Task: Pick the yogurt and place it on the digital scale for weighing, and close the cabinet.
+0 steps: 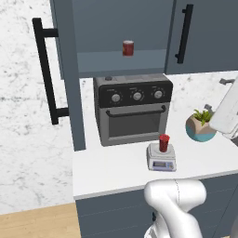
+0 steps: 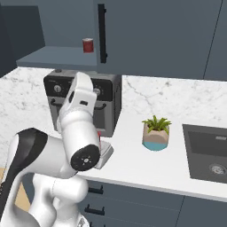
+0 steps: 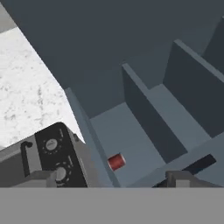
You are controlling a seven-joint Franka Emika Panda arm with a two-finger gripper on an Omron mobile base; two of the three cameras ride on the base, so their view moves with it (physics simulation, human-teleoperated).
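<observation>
The yogurt [image 1: 164, 142], a small dark red cup, stands upright on the digital scale [image 1: 161, 159] on the counter in front of the toaster oven. My arm hides most of the scale [image 2: 106, 154] in the right base view. The cabinet [image 1: 121, 28] above has its left door [image 1: 69, 69] swung out wide; its right door is shut. In the hand view my gripper [image 3: 111, 178] is open, its fingertips [image 3: 41, 177] far apart with nothing between them. It looks up into the cabinet [image 3: 131, 48] from a distance.
A red can [image 1: 128, 48] stands on the cabinet's lower shelf, and also appears as red can [image 3: 116, 161]. A grey toaster oven [image 1: 132, 109] sits under it. A potted plant [image 2: 156, 132] and a sink [image 2: 208, 150] lie to the right. My arm [image 2: 80, 119] rises before the oven.
</observation>
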